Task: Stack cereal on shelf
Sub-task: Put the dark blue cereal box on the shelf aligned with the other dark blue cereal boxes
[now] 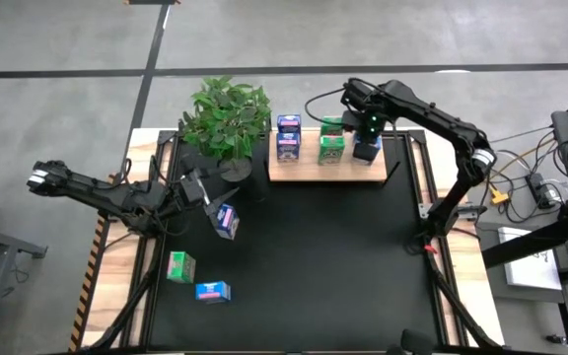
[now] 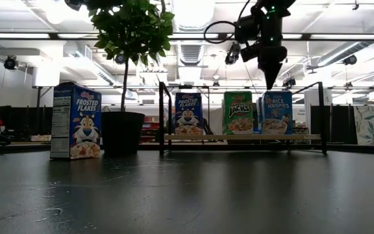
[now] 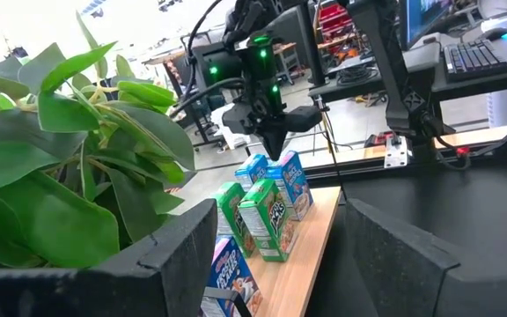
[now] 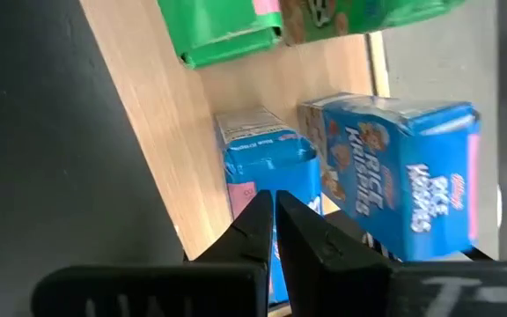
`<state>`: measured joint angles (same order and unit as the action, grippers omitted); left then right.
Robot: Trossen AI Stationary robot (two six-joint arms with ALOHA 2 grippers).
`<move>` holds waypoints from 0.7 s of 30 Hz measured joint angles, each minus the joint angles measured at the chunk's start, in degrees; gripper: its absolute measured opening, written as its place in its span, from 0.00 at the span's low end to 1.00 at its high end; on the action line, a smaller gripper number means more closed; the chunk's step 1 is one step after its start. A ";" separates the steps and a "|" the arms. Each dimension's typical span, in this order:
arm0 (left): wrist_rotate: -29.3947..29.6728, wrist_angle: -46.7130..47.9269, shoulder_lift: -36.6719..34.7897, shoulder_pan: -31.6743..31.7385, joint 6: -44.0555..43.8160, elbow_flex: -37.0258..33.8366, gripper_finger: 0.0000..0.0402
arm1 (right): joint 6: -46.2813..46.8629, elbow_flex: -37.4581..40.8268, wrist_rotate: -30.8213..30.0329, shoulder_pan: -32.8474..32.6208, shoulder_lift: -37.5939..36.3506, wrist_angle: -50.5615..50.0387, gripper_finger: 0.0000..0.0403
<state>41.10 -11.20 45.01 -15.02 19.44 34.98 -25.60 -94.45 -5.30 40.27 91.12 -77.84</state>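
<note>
The wooden shelf (image 1: pixel 323 170) lies at the mat's far edge. On it stand dark blue boxes (image 1: pixel 287 138), green boxes (image 1: pixel 331 144) and two light blue boxes (image 4: pixel 262 150) (image 4: pixel 403 180). My right gripper (image 4: pixel 274 204) is shut and points down close above the light blue boxes; the low view (image 2: pixel 269 83) shows it just over the box top (image 2: pixel 276 97). My left gripper (image 1: pixel 203 193) is open and empty, next to a dark blue box (image 1: pixel 227 222) standing upright on the mat. A green box (image 1: pixel 180 266) and a light blue box (image 1: pixel 213 292) lie on the mat near the left front.
A potted plant (image 1: pixel 227 118) stands at the shelf's left end, right behind my left gripper. The black mat (image 1: pixel 343 266) is bare in its middle and on its right. The shelf's own black legs stand at its ends (image 2: pixel 322 117).
</note>
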 joint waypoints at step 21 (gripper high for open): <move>-0.11 10.45 3.26 -11.89 -20.17 5.21 0.58 | 10.64 6.29 -0.30 -20.79 -20.20 19.49 0.02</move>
<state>40.99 -0.75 48.28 -26.91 -0.73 40.19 -14.96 -88.17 -5.61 19.48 70.92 -58.36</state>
